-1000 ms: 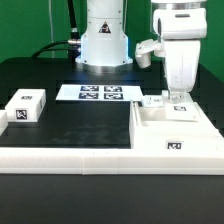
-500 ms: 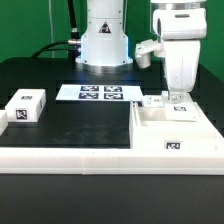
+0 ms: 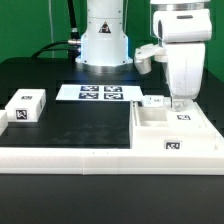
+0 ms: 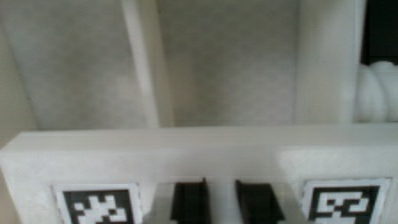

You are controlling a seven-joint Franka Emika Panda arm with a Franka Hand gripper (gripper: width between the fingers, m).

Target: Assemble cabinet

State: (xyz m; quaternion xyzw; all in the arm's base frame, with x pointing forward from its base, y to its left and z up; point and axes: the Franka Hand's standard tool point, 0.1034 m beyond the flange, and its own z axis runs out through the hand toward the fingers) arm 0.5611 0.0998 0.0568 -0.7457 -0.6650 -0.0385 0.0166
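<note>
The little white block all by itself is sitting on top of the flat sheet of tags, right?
No. In the exterior view, the small white block lies on the black table, apart from the marker board, to the exterior view's left of it.

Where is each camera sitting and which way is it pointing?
Exterior view: off the arm, across the table from the base, facing it and looking slightly down on the cabinet, marker board and a small block; base, arm and gripper show.
Wrist view: on the wrist, looking close along the gripper at white tagged walls; two dark bars, likely fingertips, show.
Shared: probably the cabinet under the gripper; the wrist view is too close to be sure.
</note>
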